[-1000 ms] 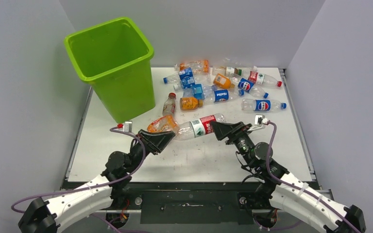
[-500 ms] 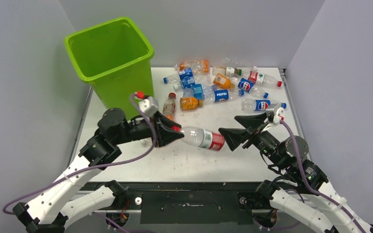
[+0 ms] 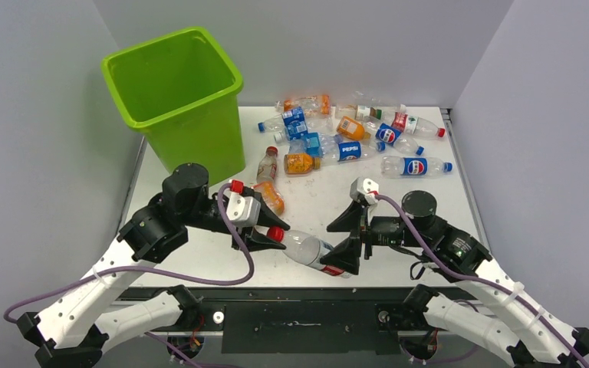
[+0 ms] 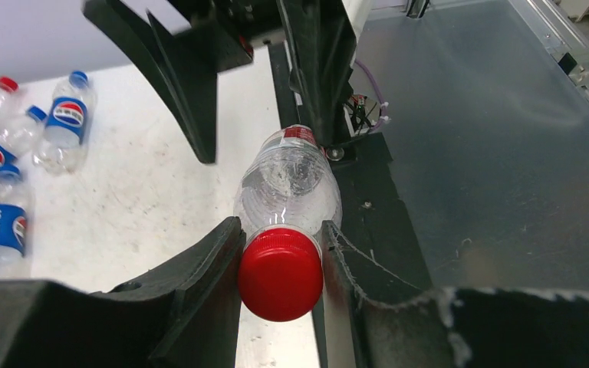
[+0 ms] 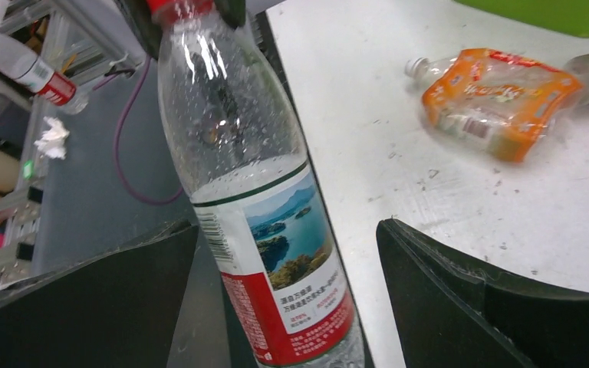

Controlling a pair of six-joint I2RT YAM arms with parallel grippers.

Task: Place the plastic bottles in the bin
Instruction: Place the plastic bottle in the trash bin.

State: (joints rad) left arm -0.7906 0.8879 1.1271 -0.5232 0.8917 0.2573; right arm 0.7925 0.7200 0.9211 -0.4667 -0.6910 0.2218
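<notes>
**Near edge.** One clear plastic bottle with a red screw cap, a label with a red band and a landscape picture, and droplets on the inside wall. It is held aslant over the near edge of the white tabletop, outside the bin. The cap end points toward the left arm and the label end toward the right arm.

**Left claw**. Narrow, with a finger pressed against each side of the red cap. It grips the bottle by the cap alone.

**Right claw**. Spread wide, with one finger on each side of the bottle's label end. One finger stands well apart from the bottle; whether the other touches it cannot be told.

**Middle, left of centre.** One crumpled clear bottle with an orange label lies on the tabletop just beyond the left claw. Behind it lies one small bottle with a red cap and brownish label, near the foot of the bin.

**Far left.** One tall square lime-green plastic bin with a rolled rim stands upright at the tabletop's far left corner.

**Far centre to right.** A heap of clear bottles with blue Pepsi, orange and red labels and blue and red caps. All lie on their sides, many of them touching. One Pepsi bottle lies at the heap's near right edge, its blue cap pointing right.
</notes>
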